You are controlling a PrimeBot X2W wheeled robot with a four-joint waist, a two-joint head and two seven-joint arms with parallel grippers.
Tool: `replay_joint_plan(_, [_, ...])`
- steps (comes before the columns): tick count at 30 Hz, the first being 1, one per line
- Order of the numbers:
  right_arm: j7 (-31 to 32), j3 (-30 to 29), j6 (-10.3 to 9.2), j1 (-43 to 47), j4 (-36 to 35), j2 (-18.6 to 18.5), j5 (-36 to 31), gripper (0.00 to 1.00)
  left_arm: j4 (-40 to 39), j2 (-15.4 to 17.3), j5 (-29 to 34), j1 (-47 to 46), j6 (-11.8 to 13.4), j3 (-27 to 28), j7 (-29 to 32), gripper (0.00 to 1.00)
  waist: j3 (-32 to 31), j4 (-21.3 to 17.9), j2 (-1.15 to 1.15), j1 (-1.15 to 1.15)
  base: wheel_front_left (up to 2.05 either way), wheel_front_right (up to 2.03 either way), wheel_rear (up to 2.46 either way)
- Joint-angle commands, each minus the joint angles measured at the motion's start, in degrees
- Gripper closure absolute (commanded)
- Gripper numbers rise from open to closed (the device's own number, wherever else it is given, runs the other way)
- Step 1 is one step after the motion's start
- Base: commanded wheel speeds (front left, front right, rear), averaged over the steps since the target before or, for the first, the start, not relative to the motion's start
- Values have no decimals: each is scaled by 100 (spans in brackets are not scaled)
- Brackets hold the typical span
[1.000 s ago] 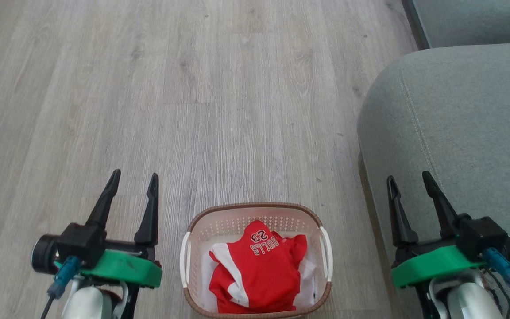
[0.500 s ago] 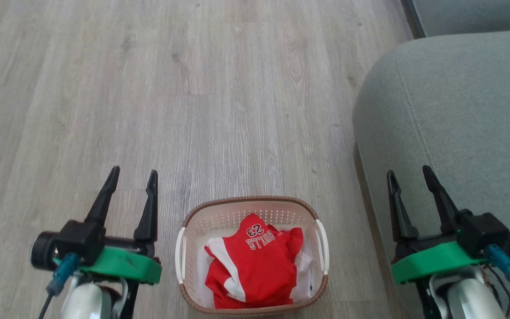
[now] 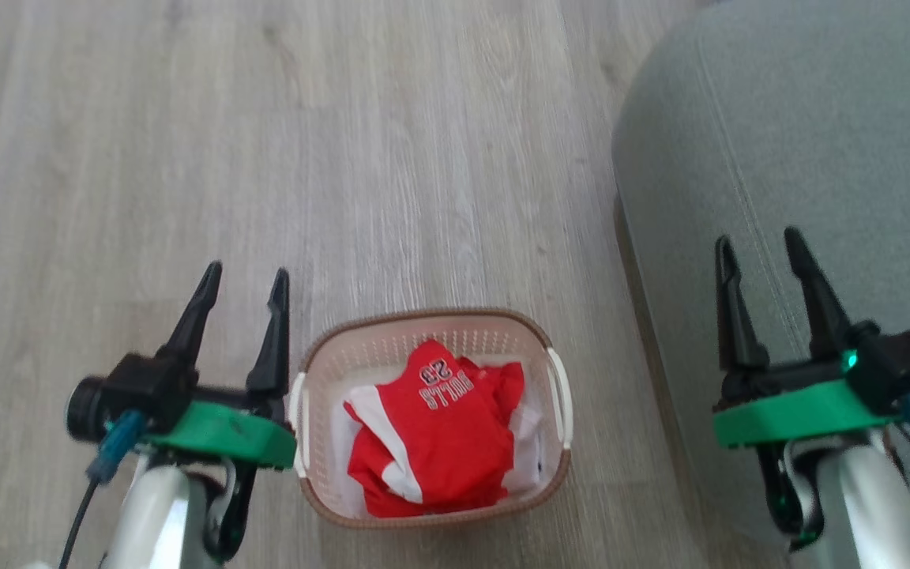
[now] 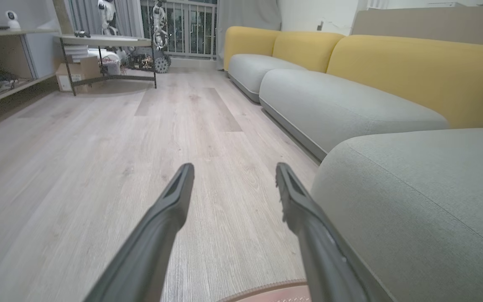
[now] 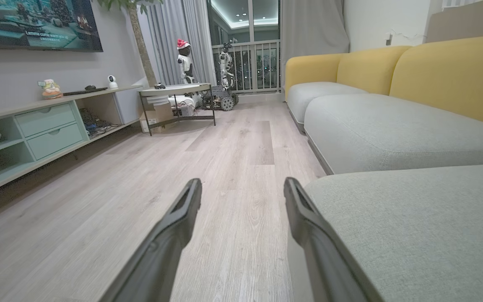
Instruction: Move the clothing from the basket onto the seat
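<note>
Two grippers flank the basket (image 3: 423, 316), fingers spread, holding nothing. The clothing (image 3: 439, 435) lies heaped inside it. Favour your left gripper (image 3: 246, 275), just beside the basket; the right gripper (image 3: 758, 237) stands well apart, over the seat (image 3: 818, 118).

i see the pale wood-plank floor (image 3: 423, 158) carrying the basket (image 3: 384, 352); the seat (image 3: 802, 142) stands just right of the basket.

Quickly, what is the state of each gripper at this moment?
The left gripper is open, holding nothing.
The right gripper is open, holding nothing.
</note>
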Motion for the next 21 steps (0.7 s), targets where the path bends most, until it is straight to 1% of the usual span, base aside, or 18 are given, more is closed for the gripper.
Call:
replay_joint_plan(1, [-54, 119, -1, -289, -238, -49, 46, 0, -128, 31, -22, -297, -19, 119, -55, 0, 199, -115, 0, 0, 0, 0, 0])
replay_joint_plan(8, [-54, 12, -1, -653, -440, -49, 120, 0, 378, 90, -169, -740, -31, -82, -55, 0, 690, -341, 0, 0, 0, 0, 0])
replay_joint_plan(13, [-54, -15, -1, -881, -545, -49, 181, 0, 891, 153, -315, -1045, -35, -231, -55, 0, 979, -518, 0, 0, 0, 0, 0])
replay_joint_plan(14, [-54, -15, -1, -881, -545, -49, 181, 0, 891, 153, -315, -1045, -35, -231, -55, 0, 979, -518, 0, 0, 0, 0, 0])
replay_joint_plan(21, [-54, -74, -1, -1133, -739, -49, 248, 0, 1648, 228, -564, -1533, -36, -451, -55, 0, 1378, -731, 0, 0, 0, 0, 0])
